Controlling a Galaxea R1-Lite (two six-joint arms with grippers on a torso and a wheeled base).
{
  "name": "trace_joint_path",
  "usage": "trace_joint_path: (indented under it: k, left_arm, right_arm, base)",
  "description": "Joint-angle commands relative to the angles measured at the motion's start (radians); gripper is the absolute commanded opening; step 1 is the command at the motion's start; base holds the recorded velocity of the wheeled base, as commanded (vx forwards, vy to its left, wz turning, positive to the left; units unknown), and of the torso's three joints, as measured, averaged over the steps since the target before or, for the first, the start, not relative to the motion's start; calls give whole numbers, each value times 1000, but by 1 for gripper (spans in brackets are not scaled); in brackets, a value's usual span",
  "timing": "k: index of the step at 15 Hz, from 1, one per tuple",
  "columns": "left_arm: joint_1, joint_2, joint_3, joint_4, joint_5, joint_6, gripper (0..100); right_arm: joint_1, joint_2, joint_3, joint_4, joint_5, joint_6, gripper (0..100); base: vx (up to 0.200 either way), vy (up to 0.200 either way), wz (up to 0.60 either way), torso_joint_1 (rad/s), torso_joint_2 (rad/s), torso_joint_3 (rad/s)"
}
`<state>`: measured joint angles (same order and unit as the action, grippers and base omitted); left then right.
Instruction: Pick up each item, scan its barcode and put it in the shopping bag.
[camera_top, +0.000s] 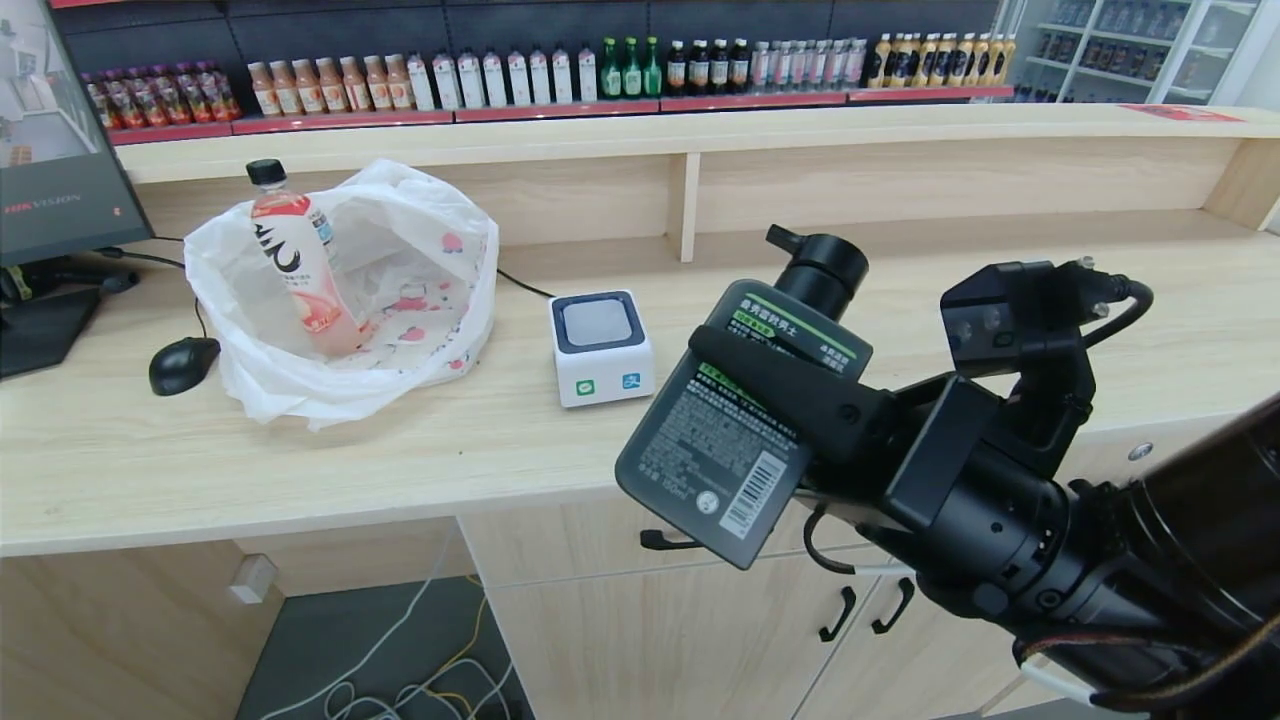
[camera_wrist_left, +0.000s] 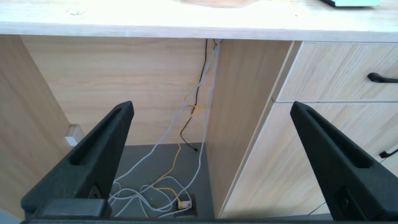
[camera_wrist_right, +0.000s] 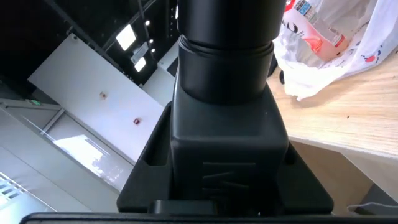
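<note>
Nearest to us, the right gripper (camera_top: 735, 400) is clamped on a flat dark bottle (camera_top: 700, 440) with a black cap. One finger crosses its labelled face and the other is hidden behind it. The bottle hangs tilted over the front edge of the counter (camera_top: 300, 470), cap pointing away, and its barcode is turned up toward the head camera (not toward the reader's window). Lower down, the left gripper (camera_wrist_left: 211, 109) sits at about counter height with its fingers spread wide and nothing between them, facing the cabinet fronts and some loose cables (camera_wrist_left: 180, 186) on the floor. Farther in on the counter stands the white scanner (camera_top: 601, 347), just beside the bottle's upper corner as seen from the head. Beyond it to the left, the shopping bag (camera_top: 250, 380) gapes open with a pink drink bottle (camera_top: 300, 270) leaning inside. A mouse (camera_top: 183, 364) lies beside the bag, and shelves of drinks (camera_top: 560, 75) line the back. We judge the task partly done: one item is bagged and this one is lifted but not bagged. Whether its code has been read we cannot tell, though the barcode probably has to be turned down over the scanner. The right arm covers only part of the counter's right stretch, and the rest of it is in view and bare.
</note>
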<state>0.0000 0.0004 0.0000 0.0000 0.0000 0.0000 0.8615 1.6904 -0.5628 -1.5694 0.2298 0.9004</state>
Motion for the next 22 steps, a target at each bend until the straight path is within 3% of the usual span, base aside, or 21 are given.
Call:
trace_joint_path:
  k: [1, 16, 22]
  left_arm:
    - [0, 0, 0, 0, 0, 0, 100]
    - [0, 0, 0, 0, 0, 0, 100]
    - [0, 0, 0, 0, 0, 0, 100]
  right_arm:
    - [1, -3, 0, -1, 0, 0, 0]
    - [10, -34, 18, -1, 0, -8, 0]
    - [13, -44, 81, -1, 0, -97, 0]
  base:
    - [0, 0, 0, 0, 0, 0]
    - [0, 0, 0, 0, 0, 0]
    - [0, 0, 0, 0, 0, 0]
